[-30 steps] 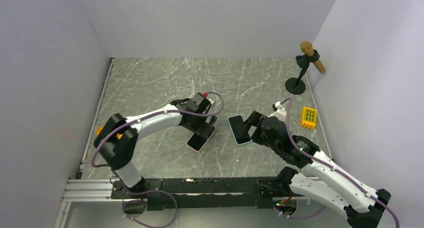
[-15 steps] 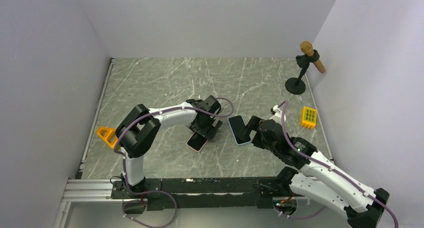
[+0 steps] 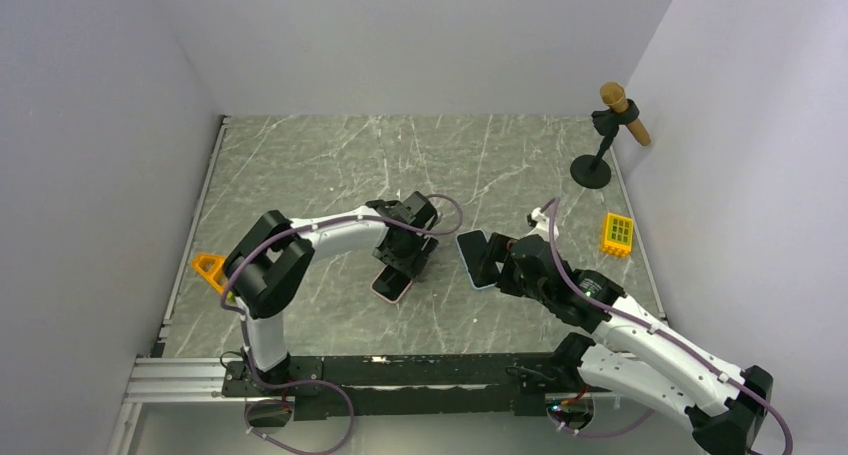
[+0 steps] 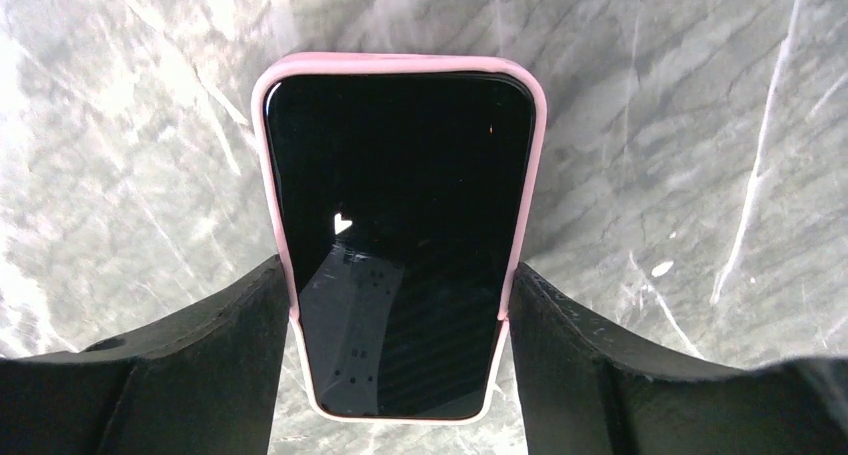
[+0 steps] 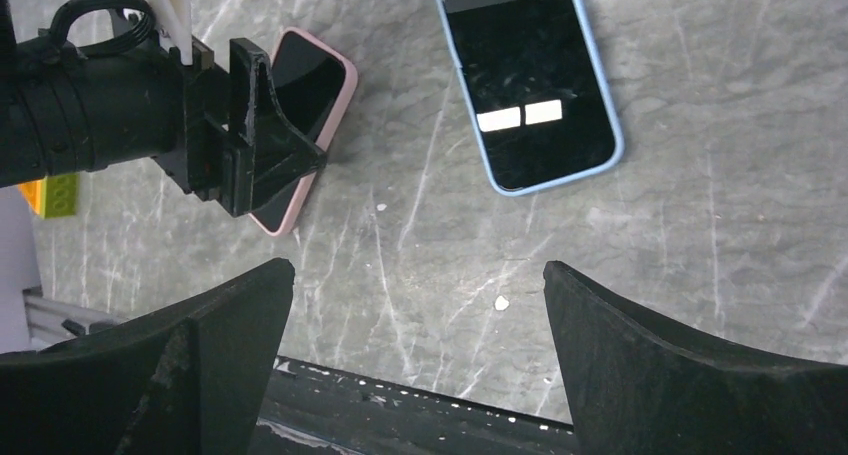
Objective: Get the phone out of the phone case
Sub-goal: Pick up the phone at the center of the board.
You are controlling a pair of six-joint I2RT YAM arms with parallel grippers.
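A phone in a pink case (image 3: 392,286) lies screen up on the marble table; in the left wrist view (image 4: 400,175) it fills the middle. My left gripper (image 3: 405,261) (image 4: 400,275) is shut on it, with both fingers pressed against the long sides of the case near its lower end. A second phone in a blue case (image 3: 478,259) (image 5: 525,75) lies to the right. My right gripper (image 3: 500,265) (image 5: 415,275) is open and empty, held above the table beside the blue phone. The pink phone also shows in the right wrist view (image 5: 310,75).
A microphone on a black stand (image 3: 608,125) is at the back right. A yellow brick (image 3: 619,233) lies near the right wall. An orange triangular piece (image 3: 210,268) sits by the left edge. The metal rail (image 3: 330,370) runs along the front.
My left arm swung its elbow inward and the gripper settled lower over the pink phone, which shifted slightly toward the front. My right gripper moved a little lower.
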